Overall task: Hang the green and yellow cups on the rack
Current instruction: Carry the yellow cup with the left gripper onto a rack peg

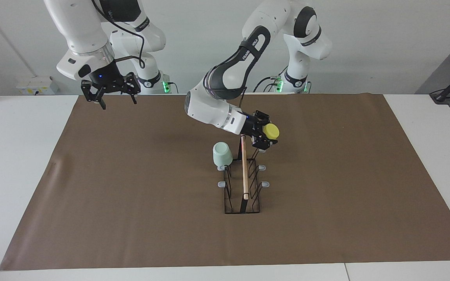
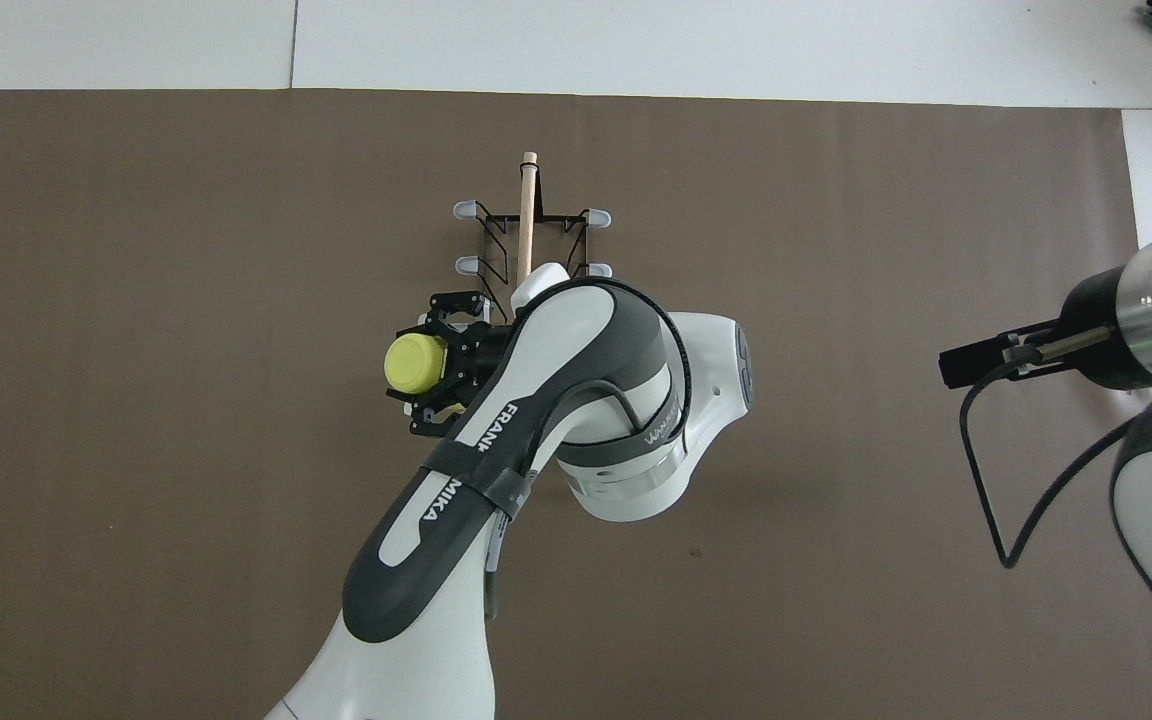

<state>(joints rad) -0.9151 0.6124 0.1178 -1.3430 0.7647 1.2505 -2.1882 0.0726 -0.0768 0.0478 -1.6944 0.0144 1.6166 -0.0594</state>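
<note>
L gripper (image 1: 266, 137): we see it clamped on the yellow cup (image 1: 271, 130), held up in the air, cup base pointing toward the L arm's end of the table.
Yellow cup: in the L grip, over the rack's end nearest the robots, on the side toward the L arm.
Rack (image 1: 243, 183): below the L gripper & stretching away from the robots; wooden rod (image 1: 244, 167) is its long axis, running away from the robots.
Target peg (image 1: 262, 150): we judge it the free peg nearest the robots on the L arm's side, just under the held cup. Key relation for the coming move: cup mouth must face the peg tip and slide along it.
Green cup (image 1: 222, 153): already hung on the rack, across the rod from the L gripper, toward the R arm's end.
R gripper (image 1: 108, 93): fingers apart, empty, waits well away over the mat (image 1: 131, 203) edge; L arm is far nearer.
Facing view: shows the green cup, cup-to-peg gap.
Overhead view: L arm hides the green cup; shows the yellow base clearly.
</note>
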